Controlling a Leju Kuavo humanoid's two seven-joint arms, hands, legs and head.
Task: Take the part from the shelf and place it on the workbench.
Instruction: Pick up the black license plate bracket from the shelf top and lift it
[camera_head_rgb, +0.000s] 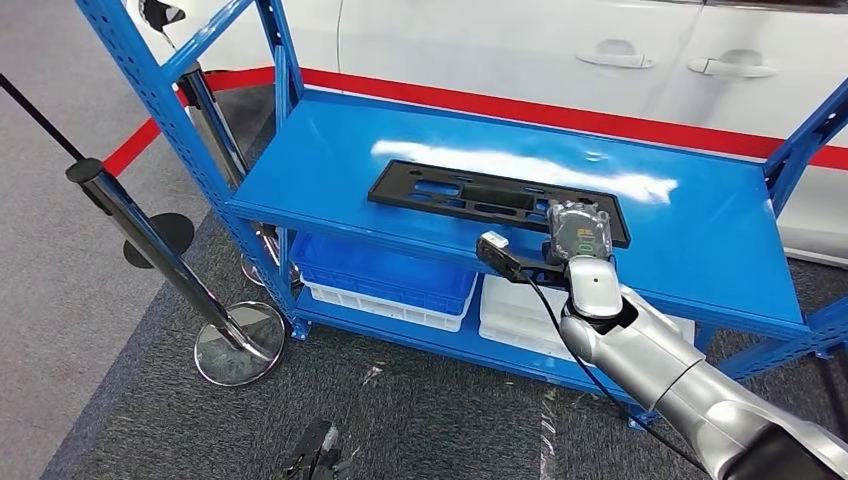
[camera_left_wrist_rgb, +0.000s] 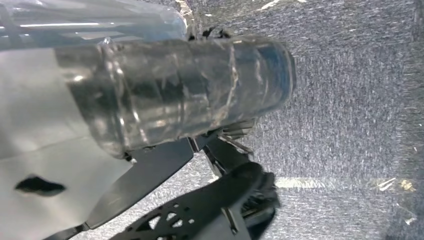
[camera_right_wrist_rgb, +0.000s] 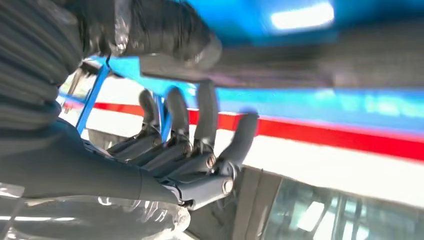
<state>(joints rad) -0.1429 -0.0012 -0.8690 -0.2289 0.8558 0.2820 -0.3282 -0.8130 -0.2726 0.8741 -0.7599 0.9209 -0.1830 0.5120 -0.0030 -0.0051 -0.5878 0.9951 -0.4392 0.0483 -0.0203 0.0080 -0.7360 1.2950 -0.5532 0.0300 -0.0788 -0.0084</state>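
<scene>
Part: long flat black panel with cut-out slots, lying flat on the top level of the blue shelf, its near right end at the right hand's fingers.
Right arm: silver, reaching up and forward from the lower right to the shelf's front edge, wrist cover upward.
Right hand: at the part's near right corner. In the right wrist view the thumb lies over the part's dark edge and the dark fingers curl up beneath it, spread slightly apart; whether they press the part firmly cannot be told, as the picture is blurred.
Left hand: in the left wrist view, dark fingers over grey carpet; how far they are spread cannot be told.
Bins: a blue bin stacked on a white one on the lower level, below and left of the fingers; another white bin just below them. Contents cannot be seen.
Writing: a greenish display on the back of the right hand, too small to read.
Beyond the fingers: a white car door and a red barrier belt.
</scene>
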